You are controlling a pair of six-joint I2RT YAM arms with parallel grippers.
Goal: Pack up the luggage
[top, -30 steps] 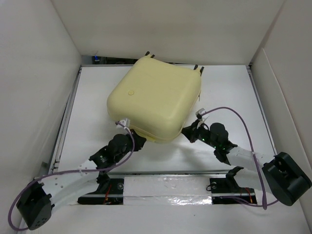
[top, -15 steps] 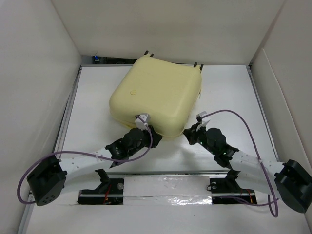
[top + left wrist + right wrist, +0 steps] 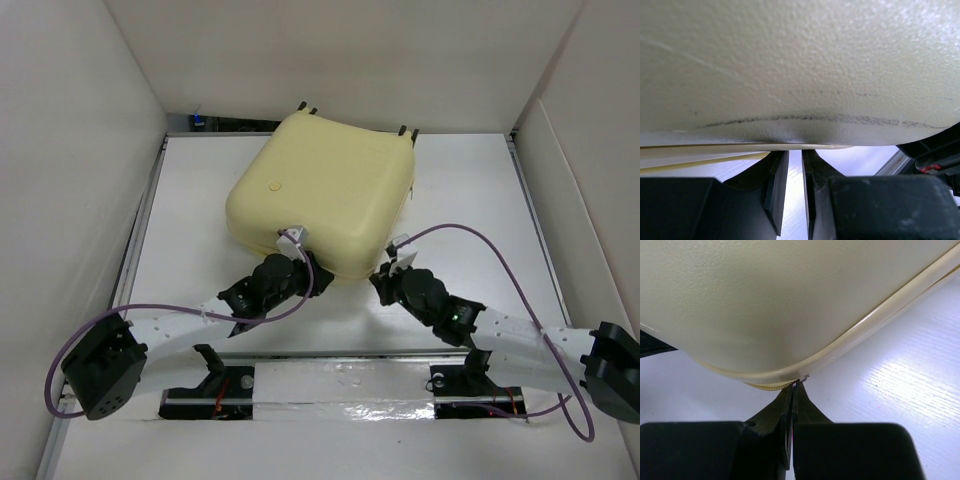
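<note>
both arms have advanced to the luggage (image 3: 320, 195) near edge, seam (image 3: 860, 331) dead ahead: right jaws shut, left jaws slightly parted.

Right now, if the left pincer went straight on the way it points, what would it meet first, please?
The luggage: the left pincer points at its near lower edge, with the tips right at that edge. Whether they touch it is unclear from these views.
</note>
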